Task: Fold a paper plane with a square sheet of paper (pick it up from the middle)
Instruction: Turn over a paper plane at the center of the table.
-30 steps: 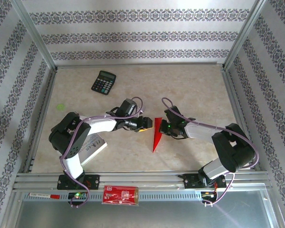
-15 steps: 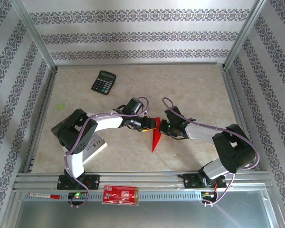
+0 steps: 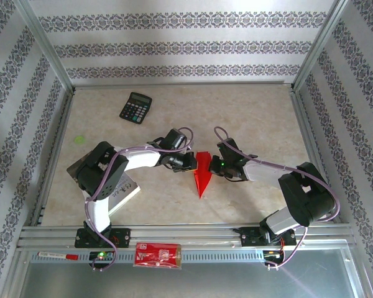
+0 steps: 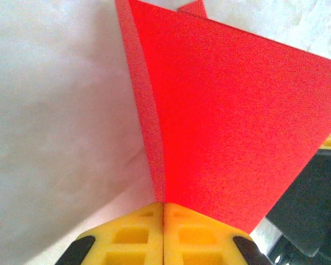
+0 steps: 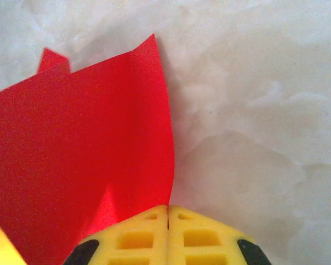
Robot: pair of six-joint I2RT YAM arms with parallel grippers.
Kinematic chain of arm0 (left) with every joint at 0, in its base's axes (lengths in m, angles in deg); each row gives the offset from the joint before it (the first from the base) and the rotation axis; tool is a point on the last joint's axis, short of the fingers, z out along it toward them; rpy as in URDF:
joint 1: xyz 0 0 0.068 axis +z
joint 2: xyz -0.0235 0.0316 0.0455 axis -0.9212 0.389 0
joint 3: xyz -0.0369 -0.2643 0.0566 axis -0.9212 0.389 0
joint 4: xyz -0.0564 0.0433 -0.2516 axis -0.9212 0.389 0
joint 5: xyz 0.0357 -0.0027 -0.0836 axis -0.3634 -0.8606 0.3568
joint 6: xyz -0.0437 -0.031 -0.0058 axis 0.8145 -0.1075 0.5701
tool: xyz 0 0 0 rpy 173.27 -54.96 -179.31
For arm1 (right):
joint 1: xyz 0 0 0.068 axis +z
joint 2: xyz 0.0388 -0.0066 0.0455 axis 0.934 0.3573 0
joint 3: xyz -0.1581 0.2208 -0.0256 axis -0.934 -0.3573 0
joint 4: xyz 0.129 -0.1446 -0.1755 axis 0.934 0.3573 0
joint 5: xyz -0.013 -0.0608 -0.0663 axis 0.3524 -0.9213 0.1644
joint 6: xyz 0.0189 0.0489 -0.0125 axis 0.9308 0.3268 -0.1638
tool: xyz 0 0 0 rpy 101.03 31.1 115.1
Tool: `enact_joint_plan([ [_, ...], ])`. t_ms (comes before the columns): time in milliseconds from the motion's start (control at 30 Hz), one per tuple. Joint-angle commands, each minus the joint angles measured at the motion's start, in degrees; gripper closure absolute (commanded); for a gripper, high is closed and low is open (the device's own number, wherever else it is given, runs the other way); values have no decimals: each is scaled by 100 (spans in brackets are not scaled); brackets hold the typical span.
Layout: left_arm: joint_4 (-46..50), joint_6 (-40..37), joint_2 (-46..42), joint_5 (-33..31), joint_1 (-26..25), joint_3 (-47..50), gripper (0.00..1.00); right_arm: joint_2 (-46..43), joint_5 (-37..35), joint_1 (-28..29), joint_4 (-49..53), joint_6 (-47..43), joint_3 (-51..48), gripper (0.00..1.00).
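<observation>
- left tool [image 4: 164,212]: pads pressed together, pinching the plane [image 4: 226,110] at its wide tail end. In the left wrist view the red paper comes straight out of the seam between the pads.
- right tool [image 5: 168,215]: pads also closed, with the paper's edge running into the seam. Reads as a pinch on the opposite side of the tail, and the bite looks shallow.
- Why held this way (my read): the tools face each other across the tail, one per side, so each controls one wing. That suits opening the wings off the centre fold or squaring up the last crease. Gripping at the tail leaves the nose free.
- Paper state: at the tail the sheet stands up in front of both sets of pads rather than lying flat. A fold line shows along its left side in the left wrist view, and the free edge curls in the right wrist view.
- Location: mid-desk [image 3: 255,118], directly between the two tools.
- Heading: nose points at the near edge, toward the arm bases, and the tail is on the far side. The long axis runs near–far, roughly square to the line joining the tools.
- Can't tell whether the nose tip touches the desk.
- Further out: calculator [image 3: 135,107] far-left and well apart, booklet [image 3: 121,192] under the left arm, packet [image 3: 158,254] on the near rail. None of them is in the way.
</observation>
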Motion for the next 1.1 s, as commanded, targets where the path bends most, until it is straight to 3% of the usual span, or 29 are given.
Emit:
enact_joint_plan([
  [0,-65,84,-318,-147,270,319,95,-26,153,-65,-111,-28,191,100],
  [167,-210,148,-436,-113,542,553,96,210,248,-74,-137,-80,467,100],
  [433,-349,219,-263,43,556,552,93,660,382,-78,-265,-147,747,100],
  [800,-267,175,-313,121,628,454,72,350,399,-156,-149,-214,640,80],
  [1067,-268,-15,-918,221,1034,603,52,-602,213,-507,533,-632,745,67],
])
